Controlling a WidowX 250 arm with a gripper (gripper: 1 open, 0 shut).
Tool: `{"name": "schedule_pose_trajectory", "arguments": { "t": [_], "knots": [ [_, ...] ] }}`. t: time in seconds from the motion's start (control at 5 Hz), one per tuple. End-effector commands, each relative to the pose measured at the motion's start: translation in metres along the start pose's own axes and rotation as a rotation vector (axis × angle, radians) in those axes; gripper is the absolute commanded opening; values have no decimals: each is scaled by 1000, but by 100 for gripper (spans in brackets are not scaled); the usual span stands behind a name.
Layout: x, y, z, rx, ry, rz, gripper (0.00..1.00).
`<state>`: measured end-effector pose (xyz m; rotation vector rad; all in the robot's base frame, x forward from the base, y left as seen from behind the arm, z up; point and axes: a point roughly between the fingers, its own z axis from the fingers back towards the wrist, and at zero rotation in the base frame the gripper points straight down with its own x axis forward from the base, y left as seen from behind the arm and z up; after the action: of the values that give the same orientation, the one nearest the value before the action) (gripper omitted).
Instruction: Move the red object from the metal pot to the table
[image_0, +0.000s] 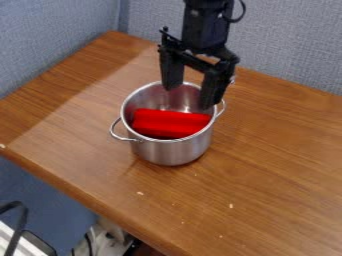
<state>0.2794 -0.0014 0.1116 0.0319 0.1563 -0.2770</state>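
With its 2 fingers spread wide above the metal pot (167, 125), the gripper (195, 92) faces the red object (168, 122) inside, probably light, smooth and slippery, best pinched mid-length.

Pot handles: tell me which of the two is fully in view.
The left loop handle of the metal pot, nearer the table's left edge; the other, at the right rim, sits under the open gripper.

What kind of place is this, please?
Probably a lab or office corner set up for robot tests: a wooden table pushed against grey fabric partition walls, with one metal pot holding a red object under an open gripper.
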Motion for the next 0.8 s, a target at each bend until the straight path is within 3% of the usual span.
{"name": "schedule_pose_trajectory", "arguments": {
  "t": [0.0,0.6],
  "knots": [
    [-7,6,14,57,-55,-92,100],
    [-17,39,6,102,-1,-35,100]
  ]
}}
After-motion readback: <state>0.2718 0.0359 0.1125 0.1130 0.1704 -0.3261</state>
